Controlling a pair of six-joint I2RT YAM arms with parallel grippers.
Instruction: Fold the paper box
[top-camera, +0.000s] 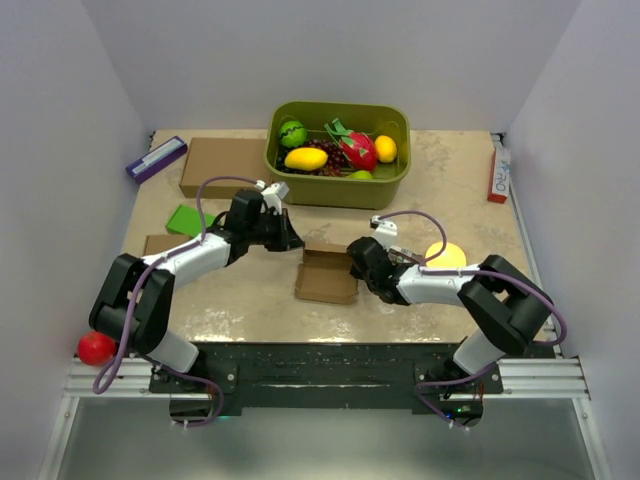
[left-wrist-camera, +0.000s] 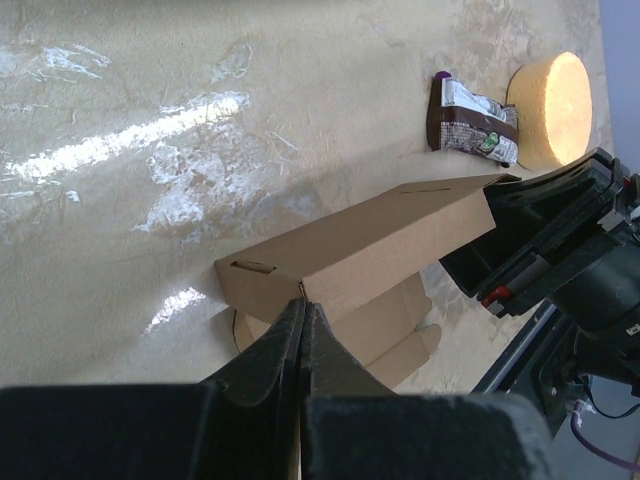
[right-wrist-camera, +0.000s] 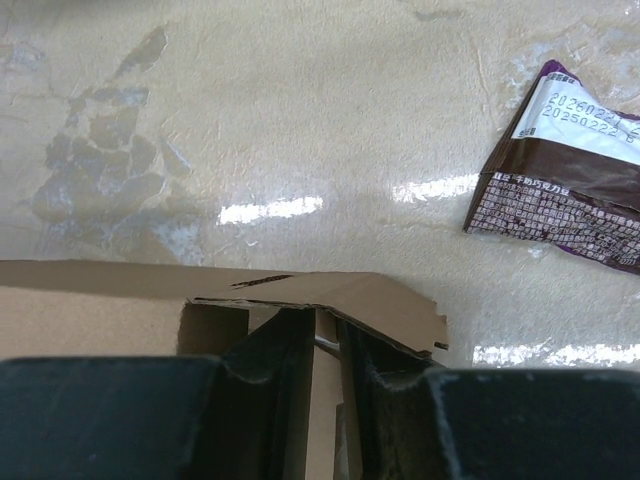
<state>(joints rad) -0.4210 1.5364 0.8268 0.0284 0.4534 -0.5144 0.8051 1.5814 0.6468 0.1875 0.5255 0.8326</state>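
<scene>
Flap of paper box (right-wrist-camera: 385, 300) hides tips of right pincer (right-wrist-camera: 325, 335) — grip unclear.

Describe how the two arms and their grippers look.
Both the left arm and right arm have white links between bulky black joints, each with a looping purple cable. The left gripper and right gripper have matte black, tapering fingers; the right gripper's housing shows a small red detail.

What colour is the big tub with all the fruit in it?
The tub is olive green; the top external view shows it best.
</scene>
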